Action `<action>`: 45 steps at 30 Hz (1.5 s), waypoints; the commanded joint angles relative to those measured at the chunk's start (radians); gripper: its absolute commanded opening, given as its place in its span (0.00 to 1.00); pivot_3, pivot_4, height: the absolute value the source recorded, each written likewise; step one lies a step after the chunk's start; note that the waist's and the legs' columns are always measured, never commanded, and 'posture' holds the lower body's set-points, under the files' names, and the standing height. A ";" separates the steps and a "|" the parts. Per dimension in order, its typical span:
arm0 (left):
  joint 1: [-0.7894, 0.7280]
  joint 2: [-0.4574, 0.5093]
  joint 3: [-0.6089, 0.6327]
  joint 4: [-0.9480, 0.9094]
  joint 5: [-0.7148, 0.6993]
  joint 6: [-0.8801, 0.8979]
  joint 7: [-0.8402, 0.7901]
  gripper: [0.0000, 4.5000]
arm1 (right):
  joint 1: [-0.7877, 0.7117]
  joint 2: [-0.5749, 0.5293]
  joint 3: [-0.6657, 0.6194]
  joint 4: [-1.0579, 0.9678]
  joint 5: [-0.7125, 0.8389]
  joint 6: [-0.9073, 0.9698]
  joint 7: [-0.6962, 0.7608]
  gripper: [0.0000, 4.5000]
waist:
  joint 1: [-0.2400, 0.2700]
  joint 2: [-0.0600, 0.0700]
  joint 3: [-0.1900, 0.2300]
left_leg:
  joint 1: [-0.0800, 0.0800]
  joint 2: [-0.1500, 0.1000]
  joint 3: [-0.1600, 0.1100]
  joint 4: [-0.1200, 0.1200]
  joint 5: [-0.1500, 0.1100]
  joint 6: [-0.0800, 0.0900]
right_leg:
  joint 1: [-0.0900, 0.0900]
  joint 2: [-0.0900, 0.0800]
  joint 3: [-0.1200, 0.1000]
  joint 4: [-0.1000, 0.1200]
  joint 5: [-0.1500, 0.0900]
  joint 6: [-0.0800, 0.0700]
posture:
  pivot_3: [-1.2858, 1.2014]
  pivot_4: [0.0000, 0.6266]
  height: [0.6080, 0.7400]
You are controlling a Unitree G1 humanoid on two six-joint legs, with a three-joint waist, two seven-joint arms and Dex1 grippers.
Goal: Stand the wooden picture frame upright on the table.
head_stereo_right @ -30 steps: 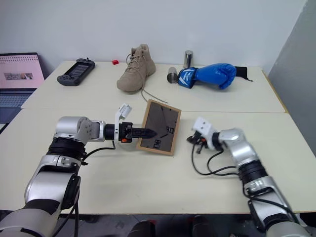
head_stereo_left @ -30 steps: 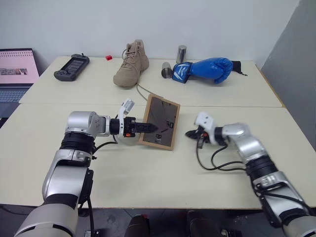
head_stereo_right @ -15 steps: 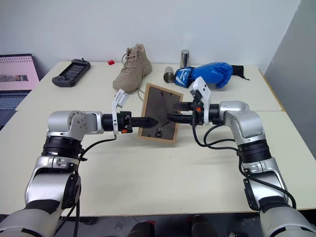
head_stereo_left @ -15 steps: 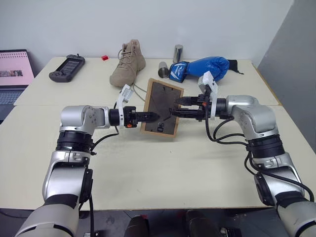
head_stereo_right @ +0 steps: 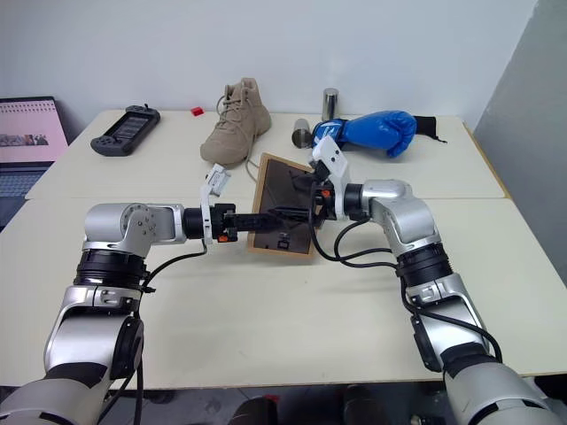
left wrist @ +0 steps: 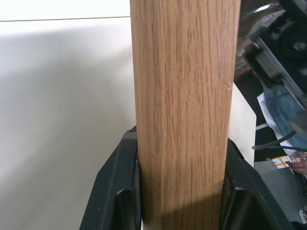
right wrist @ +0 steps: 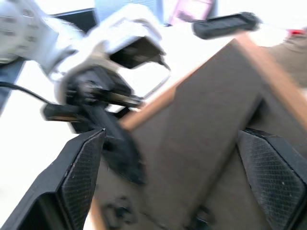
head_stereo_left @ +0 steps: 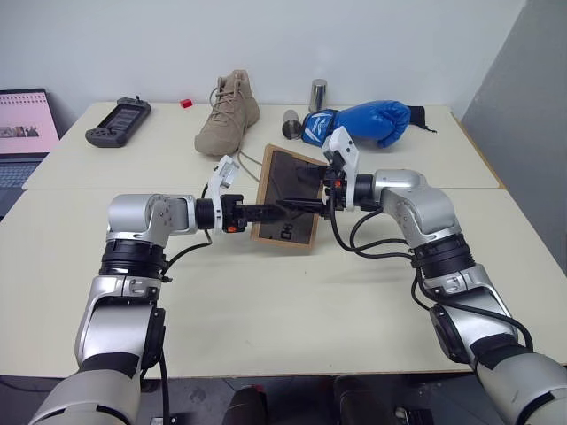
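Our left hand (head_stereo_left: 266, 212) is clamped on the left edge of the wooden picture frame (head_stereo_left: 285, 199), holding it tilted over the middle of the desk (head_stereo_left: 266, 301) with its dark back panel facing us — long axis running up and away. Our right hand (head_stereo_left: 306, 202), fingers spread wide and grasping nothing, sits against that back panel from the right. The fold-out stand lies directly before the right hand, so we judge it better placed to pull it out.
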 commanded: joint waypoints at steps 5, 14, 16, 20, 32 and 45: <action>0.002 0.010 0.029 -0.049 -0.034 -0.018 -0.009 0.29 | 0.044 -0.054 0.009 -0.206 0.133 0.133 0.131 1.00 | -0.001 0.000 0.000 | 0.000 0.000 0.000 0.000 0.000 0.000 | 0.000 0.000 0.000 0.000 0.000 0.000 | 0.52 0.24 1.00; 0.009 0.013 0.049 -0.063 -0.065 0.054 0.001 0.29 | 0.128 -0.215 -0.030 -0.140 0.045 0.040 0.121 1.00 | 0.000 0.000 0.000 | 0.000 0.000 0.000 0.000 0.000 0.000 | 0.000 0.000 0.000 0.000 0.000 0.000 | 0.52 0.24 1.00; 0.013 0.025 0.061 -0.072 -0.097 0.134 0.003 0.29 | 0.171 -0.284 -0.041 -0.129 0.013 -0.040 0.135 1.00 | 0.007 0.000 0.000 | 0.000 0.000 0.000 0.000 0.000 0.000 | 0.000 0.000 0.000 -0.001 0.000 0.000 | 0.52 0.24 1.00; 0.001 0.027 0.130 -0.051 -0.171 0.334 0.030 0.29 | 0.228 -0.343 -0.041 -0.088 -0.078 -0.347 0.123 1.00 | 0.011 0.000 0.000 | -0.002 0.000 0.000 0.000 0.000 0.000 | 0.000 0.000 0.001 -0.004 0.000 0.000 | 0.52 0.24 1.00; 0.085 0.067 0.144 0.063 -0.610 0.467 0.268 0.29 | 0.219 -0.316 0.029 0.248 -0.481 -1.498 -0.191 1.00 | -0.006 0.000 0.000 | 0.001 0.000 0.000 0.000 0.000 0.000 | 0.000 0.000 0.001 0.000 0.000 0.000 | 0.52 0.24 1.00; 0.160 0.030 0.146 0.020 -1.020 0.467 0.636 0.29 | 0.025 -0.215 0.132 0.480 -0.970 -1.752 -0.721 0.96 | -0.004 0.000 0.000 | 0.002 -0.001 -0.001 0.000 0.007 -0.011 | 0.000 -0.001 0.001 0.002 0.000 0.000 | 0.52 0.24 1.00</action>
